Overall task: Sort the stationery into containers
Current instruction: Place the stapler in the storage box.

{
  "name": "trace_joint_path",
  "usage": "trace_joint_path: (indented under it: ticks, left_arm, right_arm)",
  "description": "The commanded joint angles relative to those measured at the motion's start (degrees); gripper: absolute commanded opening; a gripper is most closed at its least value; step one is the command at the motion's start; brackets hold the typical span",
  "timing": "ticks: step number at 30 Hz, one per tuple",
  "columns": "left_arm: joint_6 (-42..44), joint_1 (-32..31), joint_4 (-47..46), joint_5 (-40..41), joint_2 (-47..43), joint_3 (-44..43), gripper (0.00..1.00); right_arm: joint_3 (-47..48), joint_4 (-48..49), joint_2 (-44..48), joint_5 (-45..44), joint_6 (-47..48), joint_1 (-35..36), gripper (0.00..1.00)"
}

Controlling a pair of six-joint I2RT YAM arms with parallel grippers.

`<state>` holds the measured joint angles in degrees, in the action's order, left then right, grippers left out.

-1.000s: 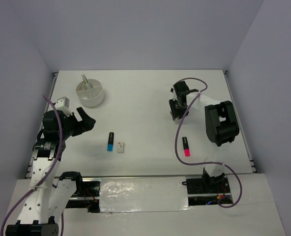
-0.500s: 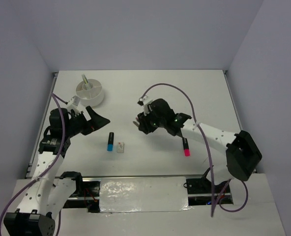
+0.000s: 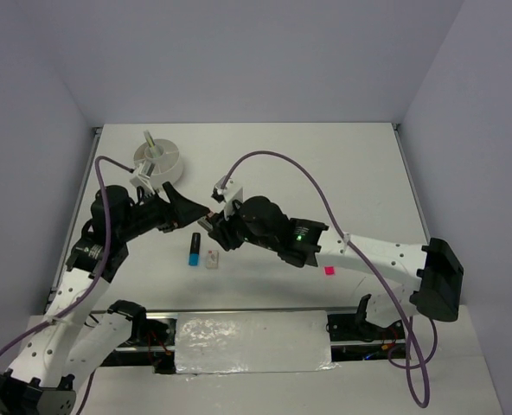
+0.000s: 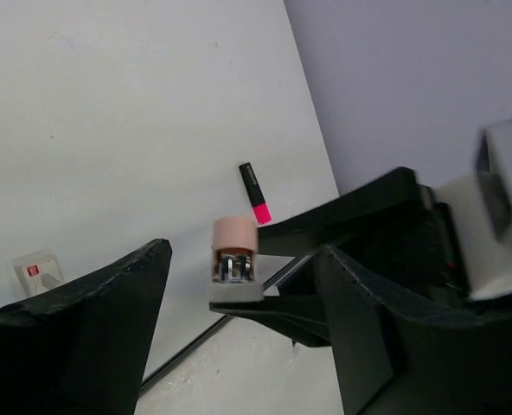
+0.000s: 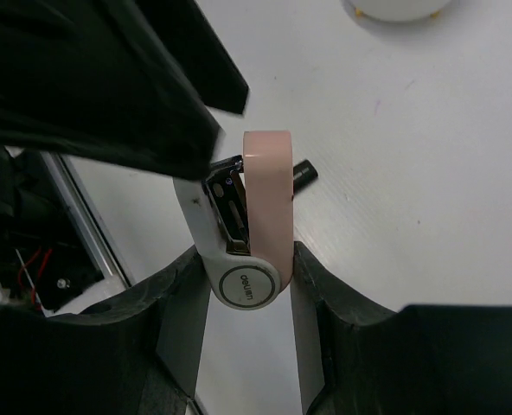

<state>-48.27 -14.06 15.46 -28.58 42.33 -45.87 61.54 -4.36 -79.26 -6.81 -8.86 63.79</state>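
The right hand [image 5: 246, 290] grips a pink-and-white mini stapler [image 5: 266, 199] in the air over the left half of the surface [image 3: 265, 164]. The left hand [image 4: 243, 259] stands wide, one finger on each side of the stapler, touching neither. The blue-and-black marker [image 3: 194, 249] and white eraser [image 3: 213, 258] lie below in the near half. The white cup [image 3: 165, 177] stands in the far left corner.
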Motion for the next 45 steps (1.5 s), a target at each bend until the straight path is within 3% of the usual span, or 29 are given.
trace_joint_path:
  ticks: [1,5,8,10,11,13,15,16,17,18,19,22,26,30,36,42,45]
  left_arm:
    - [0.63,-2.27,0.62,2.47,0.92,-0.98,0.79]
    - [0.55,-4.56,0.45,4.14,2.23,-1.15,0.75]
    - [0.46,-6.58,0.44,5.19,3.28,-1.85,0.59]
    - [0.72,-7.72,0.44,6.25,4.07,-2.64,0.31]
    - [0.90,-7.91,1.05,6.69,4.60,-3.00,0.11]
    - [1.60,-8.34,1.23,7.57,6.00,-4.31,0.00]
    - [2.13,-8.52,1.85,8.62,6.89,-5.19,0.00]
    - [2.74,-8.61,2.02,9.84,7.68,-6.07,0.00]
    - [3.09,-8.70,2.03,10.64,7.94,-6.51,0.00]
    - [3.44,-8.70,2.29,11.69,8.30,-7.04,0.00]
    - [4.32,-8.70,2.90,15.18,9.26,-8.87,0.00]
    - [5.99,-8.70,6.94,24.15,13.11,-14.75,0.00]
    - [4.68,-8.70,10.46,44.34,22.95,-23.02,0.00]
    - [2.05,-8.70,10.99,56.50,35.78,-33.21,0.00]
    - [0.81,-8.70,20.12,75.55,63.43,-62.17,0.00]
    - [5.99,-6.42,21.97,84.38,80.25,-81.19,0.00]
    - [6.78,-3.87,20.41,82.91,83.00,-82.55,0.00]
  right_arm:
    - [3.85,2.43,1.57,-4.18,0.69,0.81,0.21]
    - [6.05,1.46,0.78,-3.74,1.13,1.25,0.21]
    - [7.80,0.58,-0.19,-5.05,1.48,1.69,0.21]
    - [8.86,-0.12,-0.54,-4.80,1.57,1.69,0.21]
    - [9.12,-0.21,-0.89,-4.45,1.66,1.78,0.21]
    - [9.74,-0.73,-1.24,-3.56,1.92,1.78,0.22]
    - [9.57,-0.65,-1.16,-3.13,2.09,1.86,0.24]
    - [8.96,-0.13,-0.72,-2.08,2.10,1.78,0.36]
    - [8.43,0.31,-0.28,-1.81,1.92,1.78,0.36]
    - [7.73,0.84,0.25,-2.50,1.22,1.69,0.87]
    - [6.41,1.11,1.47,-4.07,-0.44,0.82,0.99]
    - [3.43,-2.65,5.85,-10.65,-6.49,-1.90,1.00]
    - [-4.22,-8.46,16.31,-17.61,-16.61,-7.61,1.00]
    - [-12.04,-10.57,26.78,-15.52,-19.61,-10.09,1.00]
    - [-13.63,-17.17,33.73,-11.65,-17.51,-10.35,1.00]
    - [-17.59,-16.21,34.79,-7.70,-17.15,-10.18,1.00]
    - [-18.21,-15.68,33.57,-6.64,-16.54,-10.09,1.00]
